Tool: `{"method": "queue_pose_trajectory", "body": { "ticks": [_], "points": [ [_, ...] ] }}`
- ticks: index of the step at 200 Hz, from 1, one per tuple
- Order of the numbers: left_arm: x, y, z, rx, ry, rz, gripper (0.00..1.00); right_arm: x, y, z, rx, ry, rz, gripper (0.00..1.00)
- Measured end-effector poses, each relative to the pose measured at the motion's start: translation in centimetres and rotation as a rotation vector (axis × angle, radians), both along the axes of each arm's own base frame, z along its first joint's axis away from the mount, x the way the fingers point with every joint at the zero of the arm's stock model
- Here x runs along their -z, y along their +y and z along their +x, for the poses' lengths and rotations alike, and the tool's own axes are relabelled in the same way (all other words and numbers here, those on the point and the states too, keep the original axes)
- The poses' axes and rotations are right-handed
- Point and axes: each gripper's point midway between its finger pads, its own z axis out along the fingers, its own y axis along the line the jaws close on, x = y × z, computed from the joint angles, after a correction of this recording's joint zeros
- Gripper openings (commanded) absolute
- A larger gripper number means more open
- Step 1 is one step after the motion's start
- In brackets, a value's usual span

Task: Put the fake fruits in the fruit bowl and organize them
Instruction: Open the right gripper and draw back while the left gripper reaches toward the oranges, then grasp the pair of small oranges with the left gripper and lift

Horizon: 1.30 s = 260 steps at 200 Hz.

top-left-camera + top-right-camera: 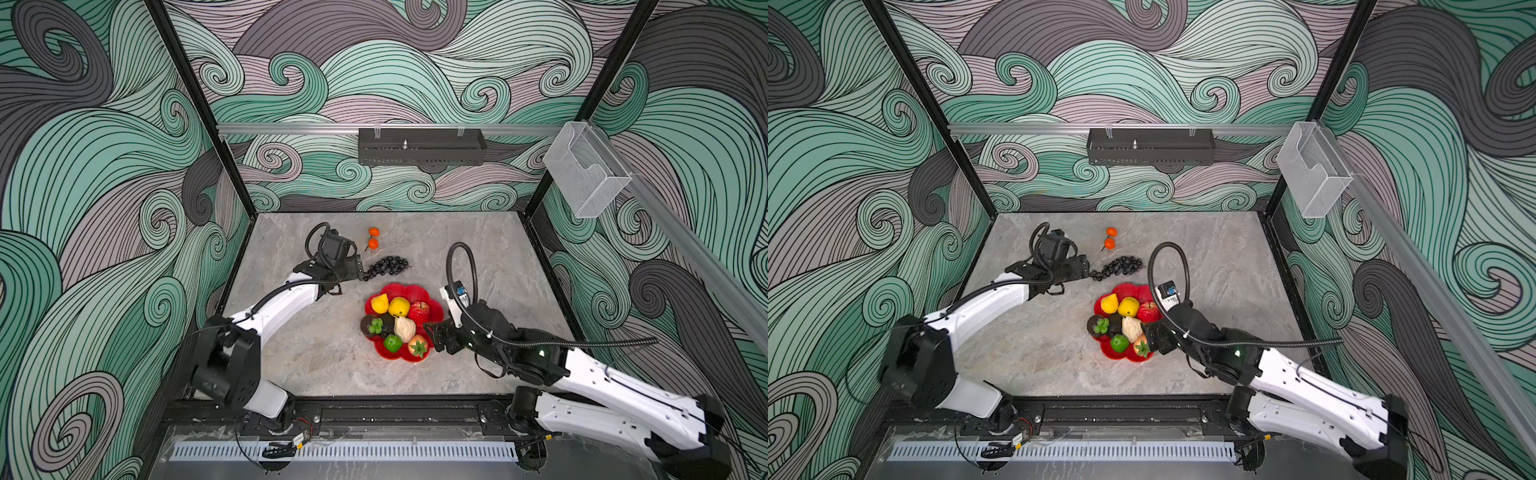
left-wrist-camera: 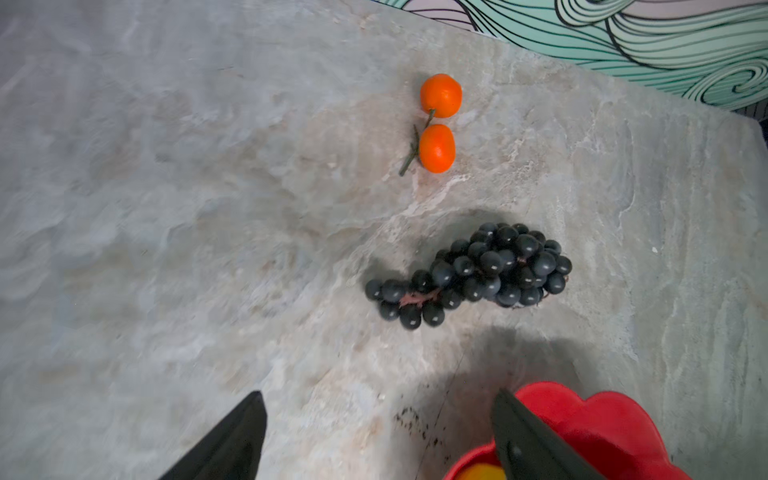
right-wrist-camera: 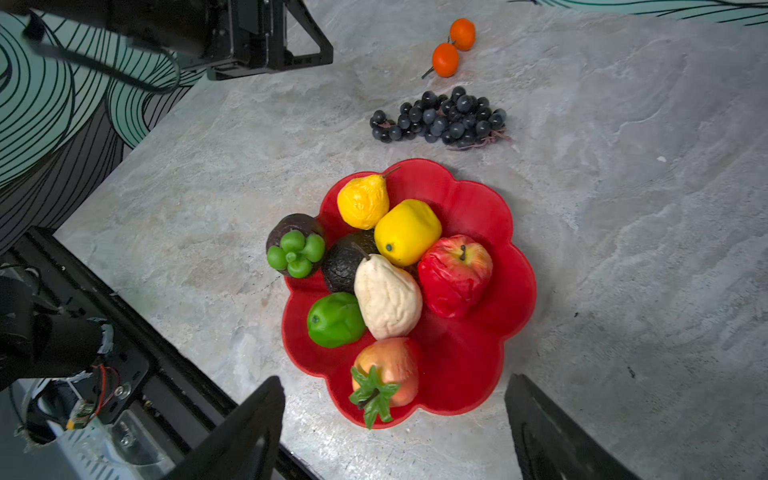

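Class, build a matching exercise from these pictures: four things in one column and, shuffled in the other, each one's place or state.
Things: 1 grape bunch; 2 red apple; 3 tangerines; 4 left pincer.
Places or states: a in the fruit bowl; b on the table, farthest from the bowl; c open, empty; d on the table, between tangerines and bowl.
Pairs: 1-d, 2-a, 3-b, 4-c.

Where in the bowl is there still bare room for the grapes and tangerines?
On the fruit bowl, bare red petals lie between the lemon and the grape bunch, and on round the outer side of the red apple to the green-leafed peach fruit. The side from yellow pear to green lime is packed.
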Motion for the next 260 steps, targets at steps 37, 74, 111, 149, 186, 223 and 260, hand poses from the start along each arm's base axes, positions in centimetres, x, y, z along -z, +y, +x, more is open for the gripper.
{"method": "queue_pose_trajectory", "body": {
  "ticks": [37, 74, 111, 149, 186, 223, 260],
  "points": [
    [2.3, -2.8, 6.4, 0.063, 0.104, -0.009, 0.72, 3.0, -2.3, -0.2, 0.029, -0.055, 0.029, 0.89],
    [5.2, -4.8, 10.3, 0.132, 0.153, 0.015, 0.67, 6.1, -3.3, -0.6, 0.024, -0.089, 0.041, 0.91],
    [6.1, -6.1, 13.1, 0.210, 0.124, 0.055, 0.64, 8.7, -3.6, -0.8, 0.007, -0.111, 0.046, 0.96],
    [6.9, -6.7, 15.2, 0.268, 0.083, 0.109, 0.64, 8.6, -2.9, -0.6, -0.016, -0.142, 0.072, 0.96],
    [8.4, -7.0, 17.0, 0.298, 0.070, 0.171, 0.64, 8.8, -2.4, -0.4, -0.029, -0.142, 0.065, 0.96],
    [9.6, -7.3, 17.8, 0.309, 0.070, 0.244, 0.64, 8.8, -2.2, -0.4, -0.034, -0.138, 0.065, 0.96],
    [10.4, -7.3, 17.9, 0.315, 0.074, 0.340, 0.62, 8.9, -2.1, -0.3, -0.036, -0.139, 0.064, 0.96]
  ]
}}
